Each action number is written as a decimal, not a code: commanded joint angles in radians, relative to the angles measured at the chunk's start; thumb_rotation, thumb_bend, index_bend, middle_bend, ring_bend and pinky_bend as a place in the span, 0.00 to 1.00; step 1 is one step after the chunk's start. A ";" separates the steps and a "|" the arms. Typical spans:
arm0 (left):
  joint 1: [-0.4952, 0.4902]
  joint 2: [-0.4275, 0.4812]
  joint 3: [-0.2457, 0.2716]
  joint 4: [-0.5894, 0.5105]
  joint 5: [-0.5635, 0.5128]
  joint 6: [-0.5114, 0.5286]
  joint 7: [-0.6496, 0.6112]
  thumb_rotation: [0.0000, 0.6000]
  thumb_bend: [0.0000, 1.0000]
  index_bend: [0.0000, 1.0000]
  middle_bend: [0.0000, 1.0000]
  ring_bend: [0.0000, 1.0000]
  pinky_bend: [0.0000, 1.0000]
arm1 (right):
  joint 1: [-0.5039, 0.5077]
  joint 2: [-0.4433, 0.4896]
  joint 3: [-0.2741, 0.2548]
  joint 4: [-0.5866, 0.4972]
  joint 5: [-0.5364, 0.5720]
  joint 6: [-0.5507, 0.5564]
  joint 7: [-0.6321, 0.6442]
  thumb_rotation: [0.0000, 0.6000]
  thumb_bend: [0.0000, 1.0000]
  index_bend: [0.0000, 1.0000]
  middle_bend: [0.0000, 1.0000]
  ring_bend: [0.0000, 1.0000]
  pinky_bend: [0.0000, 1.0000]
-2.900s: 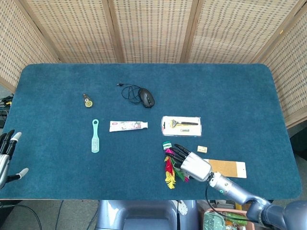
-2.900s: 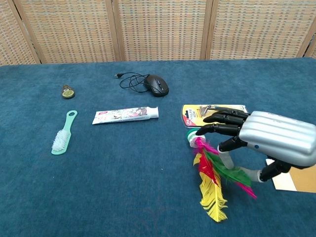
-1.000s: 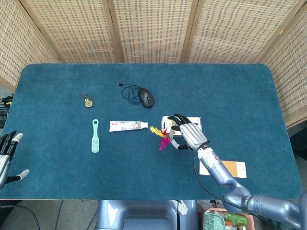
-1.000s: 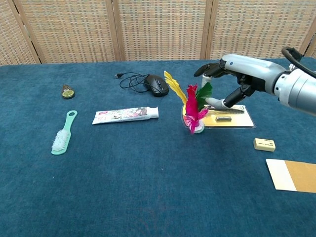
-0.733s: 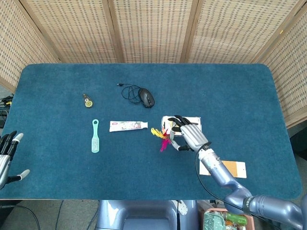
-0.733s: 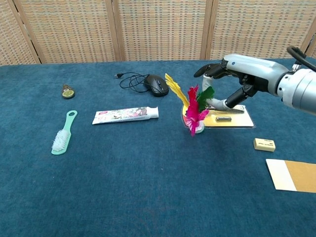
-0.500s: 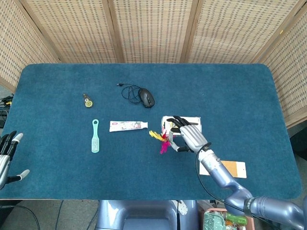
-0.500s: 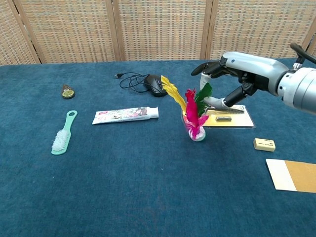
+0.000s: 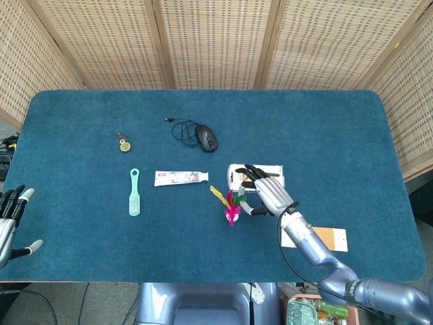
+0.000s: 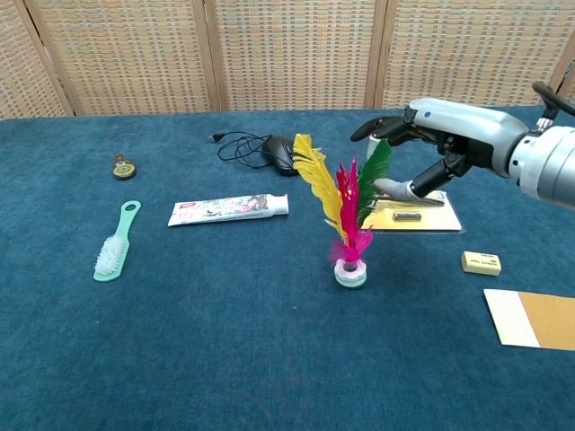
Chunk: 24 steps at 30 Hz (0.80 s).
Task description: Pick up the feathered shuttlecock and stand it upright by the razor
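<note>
The feathered shuttlecock [image 10: 346,215] stands upright on its white base on the blue table, its yellow, pink and green feathers pointing up; in the head view the shuttlecock [image 9: 230,203] sits just front-left of the razor pack. The razor [image 10: 411,211] lies in its yellow-and-clear pack, and in the head view the razor pack [image 9: 265,170] is partly covered by my hand. My right hand [image 10: 431,144] hovers over the pack with fingers and thumb spread, holding nothing; the green feather tip reaches up close to it. My left hand [image 9: 10,217] hangs open off the table's left edge.
A black mouse [image 10: 286,154] with its cable lies at the back. A toothpaste tube [image 10: 229,208] and a green brush [image 10: 114,242] lie to the left, with a small round trinket [image 10: 124,166] behind them. An eraser [image 10: 481,262] and a brown card [image 10: 530,319] lie right.
The shuttlecock has left my right hand and now stands free on its base, just in front of the razor pack. The right hand has moved above the razor pack.
</note>
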<state>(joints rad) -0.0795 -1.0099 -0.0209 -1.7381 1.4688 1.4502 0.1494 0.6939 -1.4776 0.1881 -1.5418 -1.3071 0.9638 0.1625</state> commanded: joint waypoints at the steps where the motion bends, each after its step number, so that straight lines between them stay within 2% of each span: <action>1: 0.000 0.000 0.000 -0.001 0.000 0.000 0.001 1.00 0.00 0.00 0.00 0.00 0.00 | 0.002 0.014 -0.021 0.005 -0.025 -0.022 0.012 1.00 0.18 0.17 0.11 0.00 0.10; 5: 0.000 0.000 0.002 -0.003 0.002 0.000 0.002 1.00 0.00 0.00 0.00 0.00 0.00 | -0.007 0.026 -0.020 -0.005 -0.057 0.002 0.056 1.00 0.14 0.06 0.07 0.00 0.10; 12: 0.008 0.008 0.003 -0.005 0.011 0.016 -0.015 1.00 0.00 0.00 0.00 0.00 0.00 | -0.057 0.104 -0.028 -0.074 -0.128 0.099 0.106 1.00 0.05 0.02 0.01 0.00 0.09; 16: 0.014 0.010 0.008 -0.005 0.026 0.029 -0.021 1.00 0.00 0.00 0.00 0.00 0.00 | -0.118 0.191 -0.057 -0.133 -0.184 0.186 0.116 1.00 0.00 0.01 0.00 0.00 0.03; 19: 0.019 0.009 0.008 -0.003 0.033 0.042 -0.019 1.00 0.00 0.00 0.00 0.00 0.00 | -0.173 0.252 -0.086 -0.138 -0.230 0.268 0.058 1.00 0.00 0.00 0.00 0.00 0.00; 24: 0.027 0.002 0.010 0.003 0.048 0.063 -0.013 1.00 0.00 0.00 0.00 0.00 0.00 | -0.307 0.319 -0.157 -0.143 -0.287 0.436 -0.122 1.00 0.00 0.00 0.00 0.00 0.00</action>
<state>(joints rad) -0.0545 -1.0065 -0.0121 -1.7363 1.5142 1.5105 0.1352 0.4764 -1.2108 0.0844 -1.6693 -1.5497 1.3088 0.1406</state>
